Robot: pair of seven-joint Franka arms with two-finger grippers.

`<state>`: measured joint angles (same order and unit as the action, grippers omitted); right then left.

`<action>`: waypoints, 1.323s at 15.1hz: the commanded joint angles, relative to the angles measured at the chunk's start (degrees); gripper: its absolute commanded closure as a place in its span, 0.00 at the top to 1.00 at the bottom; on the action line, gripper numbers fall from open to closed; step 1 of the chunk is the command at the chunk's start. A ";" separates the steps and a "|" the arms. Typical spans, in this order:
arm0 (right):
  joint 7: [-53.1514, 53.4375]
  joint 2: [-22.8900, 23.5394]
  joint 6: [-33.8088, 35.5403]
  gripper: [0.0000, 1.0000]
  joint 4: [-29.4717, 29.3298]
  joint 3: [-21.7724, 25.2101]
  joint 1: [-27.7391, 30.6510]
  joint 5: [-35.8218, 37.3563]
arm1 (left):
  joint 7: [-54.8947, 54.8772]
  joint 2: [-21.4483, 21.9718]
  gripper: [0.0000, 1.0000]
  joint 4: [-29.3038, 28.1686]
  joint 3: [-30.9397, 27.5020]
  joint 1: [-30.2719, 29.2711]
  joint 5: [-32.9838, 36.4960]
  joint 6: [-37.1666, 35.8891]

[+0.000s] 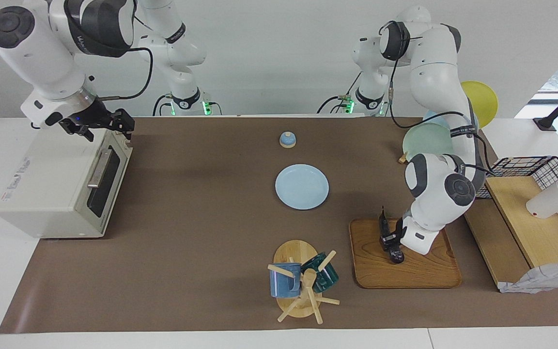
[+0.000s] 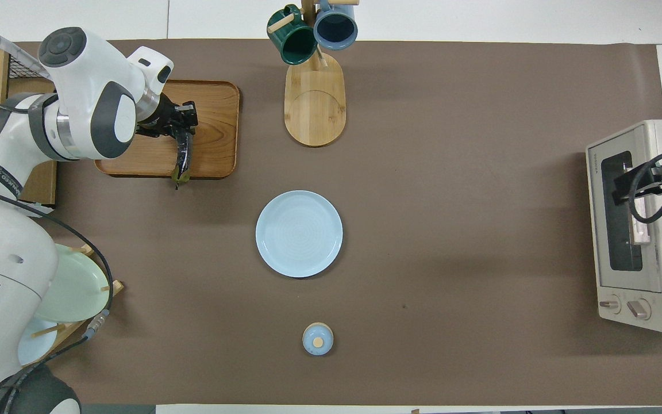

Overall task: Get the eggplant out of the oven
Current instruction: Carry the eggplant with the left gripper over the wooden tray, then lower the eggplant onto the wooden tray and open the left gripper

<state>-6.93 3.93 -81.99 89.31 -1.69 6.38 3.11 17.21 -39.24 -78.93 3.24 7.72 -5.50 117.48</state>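
Slim, dark and glossy with a thin stem tip, the eggplant (image 1: 386, 236) hangs tilted in the left pincer (image 1: 389, 238), clamped tight over the wooden tray (image 1: 407, 271), while the right pincer (image 1: 99, 127), fully spread, hovers over the oven (image 1: 51, 186).

Table cover (image 1: 201, 232): plain flat brown; bare table edges white. Toaster oven (image 1: 51, 186): off-white body, dark glass door, silver bar handle. Eggplant (image 1: 389, 240): purple-black, glossy, greenish stem tip. Tray (image 1: 419, 269): warm orange-brown wood, curved grain lines. Centre plate (image 1: 302, 186): pale blue, unpatterned. Mug tree (image 2: 314, 100): light bamboo base; one mug dark green (image 2: 291, 42), one dusty blue (image 2: 335, 24). Small lidded jar (image 1: 287, 139): blue with tan knob. Racked plates: mint green (image 1: 424, 140), yellow (image 1: 482, 99). Wire basket (image 1: 526, 167): black grid.
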 commanded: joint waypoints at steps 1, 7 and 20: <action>1.04 0.12 1.21 1.00 -1.59 -0.33 1.44 -1.26 | -1.74 -2.77 0.00 3.35 0.27 -0.87 1.20 -1.38; 0.86 -1.90 1.21 1.00 -0.89 -0.42 1.00 -1.35 | -2.45 1.35 1.00 3.26 -0.08 -1.92 0.85 -4.09; 0.77 -2.17 1.21 1.00 -0.62 -0.42 1.00 -1.35 | -2.62 29.73 1.00 -2.19 -0.52 -5.44 3.38 -27.72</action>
<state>-6.92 2.31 -81.42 88.35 -1.94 7.03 2.98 15.33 -14.35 -77.66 2.68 2.50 -4.40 92.46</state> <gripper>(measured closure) 0.000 0.000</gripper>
